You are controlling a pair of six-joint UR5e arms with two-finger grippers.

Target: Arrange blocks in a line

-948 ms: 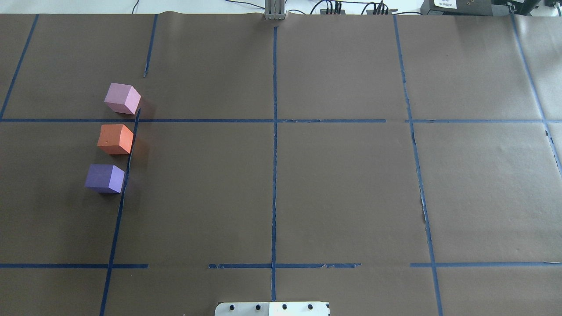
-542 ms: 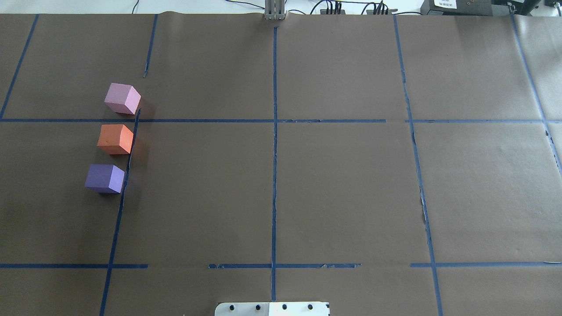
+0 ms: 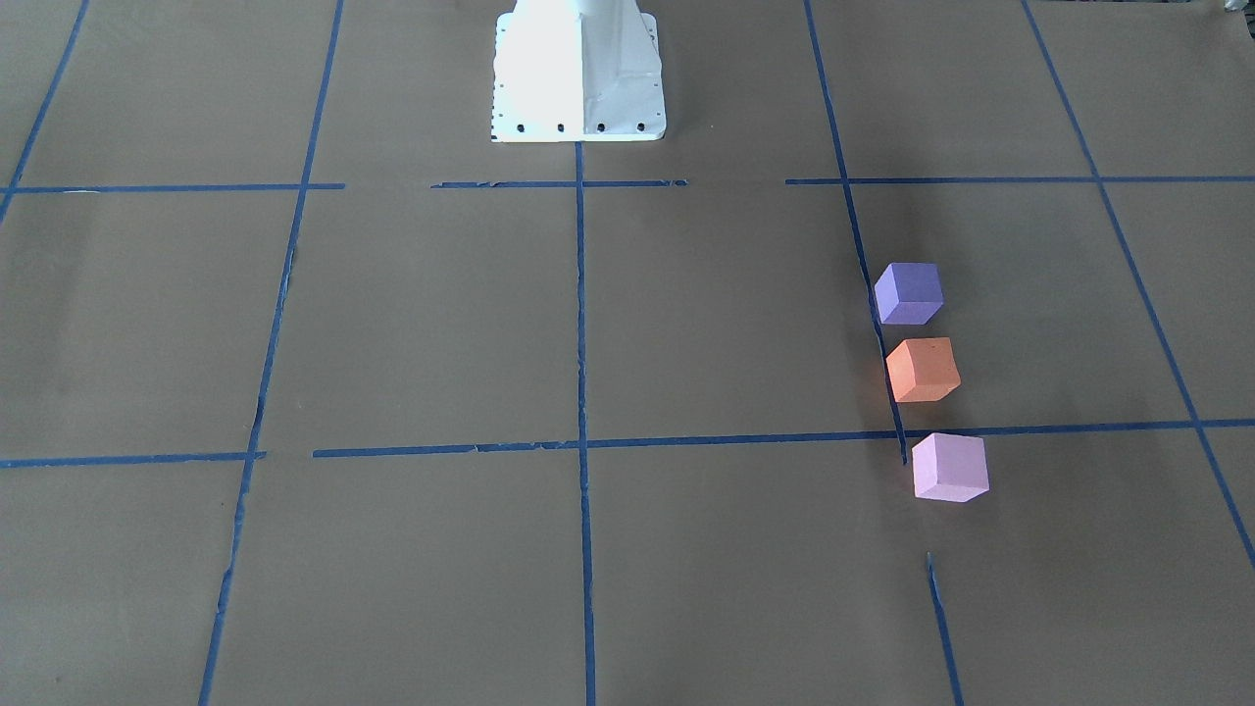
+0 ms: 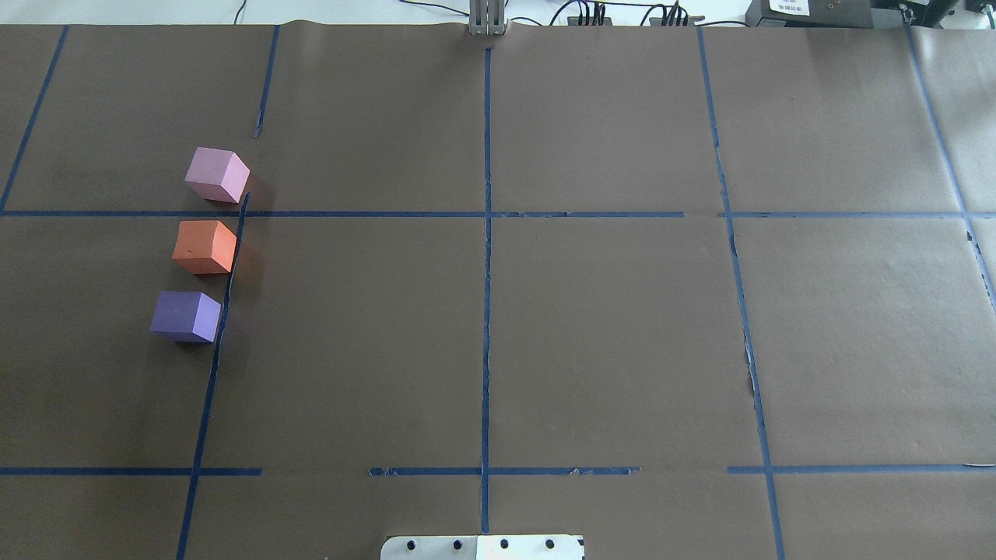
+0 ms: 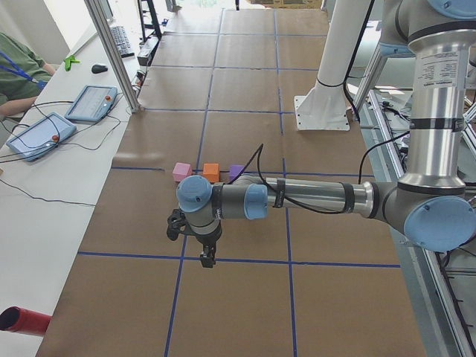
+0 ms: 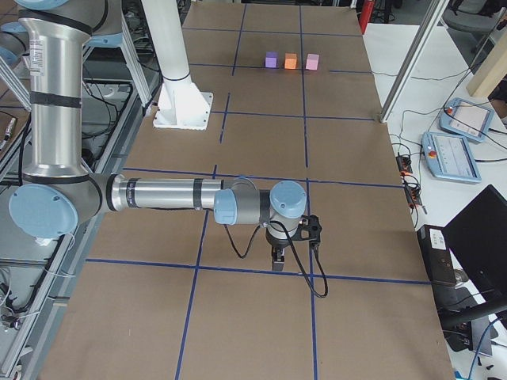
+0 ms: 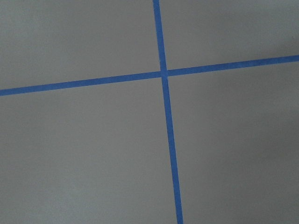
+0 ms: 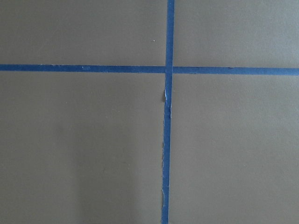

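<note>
Queueing: pink block (image 4: 217, 175), orange block (image 4: 205, 246), purple block (image 4: 186, 316); left gripper (image 5: 207, 259), right gripper (image 6: 277, 261) state unclear.

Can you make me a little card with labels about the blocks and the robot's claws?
blocks: three, in one row with small gaps
order, farthest from robot to nearest: pink block, orange block, purple block
place: robot's left side, beside a blue tape line
left claw: touching no block; open or shut, cannot tell
right claw: far from blocks; cannot tell
line: looks done

left claw (image 5: 207, 258) pointing down | right claw (image 6: 277, 261) pointing down | 2 forearms level
</note>
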